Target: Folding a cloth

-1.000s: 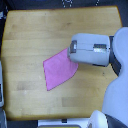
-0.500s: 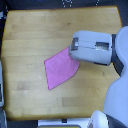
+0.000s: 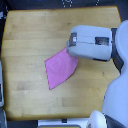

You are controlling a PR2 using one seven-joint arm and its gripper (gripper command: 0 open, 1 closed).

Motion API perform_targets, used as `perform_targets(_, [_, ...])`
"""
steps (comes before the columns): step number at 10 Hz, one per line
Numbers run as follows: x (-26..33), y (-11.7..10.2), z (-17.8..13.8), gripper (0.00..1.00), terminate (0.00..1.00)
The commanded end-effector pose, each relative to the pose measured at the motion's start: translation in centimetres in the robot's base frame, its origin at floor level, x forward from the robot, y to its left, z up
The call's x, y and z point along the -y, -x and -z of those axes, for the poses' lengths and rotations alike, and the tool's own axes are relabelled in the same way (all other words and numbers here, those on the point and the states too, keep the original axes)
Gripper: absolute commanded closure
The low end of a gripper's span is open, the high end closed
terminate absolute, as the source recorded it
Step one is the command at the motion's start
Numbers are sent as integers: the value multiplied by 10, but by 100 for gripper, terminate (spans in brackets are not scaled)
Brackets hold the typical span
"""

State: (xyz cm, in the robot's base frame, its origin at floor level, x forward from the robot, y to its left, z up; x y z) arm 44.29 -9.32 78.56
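The pink-magenta cloth [image 3: 60, 69] lies flat on the wooden table [image 3: 30, 35], a skewed four-sided sheet with one corner pointing toward the near edge. My gripper [image 3: 72, 49] sits at the cloth's upper right corner, on the exterior view's right. The bulky grey-white arm housing [image 3: 92, 42] covers that corner and hides the fingers. Whether the corner is pinched does not show.
The robot's white body [image 3: 117, 95] fills the exterior view's lower right, past the table's edge. A dark strip with small fixtures [image 3: 65, 4] runs along the table's far edge. Bare wood surrounds the cloth on the exterior view's left.
The arm housing has drifted slightly toward the table's far edge. The cloth keeps nearly the same shape and place.
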Motion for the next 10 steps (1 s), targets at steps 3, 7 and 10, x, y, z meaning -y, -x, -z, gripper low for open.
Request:
perform_targets(3, [-104, 40, -56, 100, 0])
perform_targets(7, [-156, 87, -44, 100, 0])
perform_targets(10, [-192, 102, -24, 100, 0])
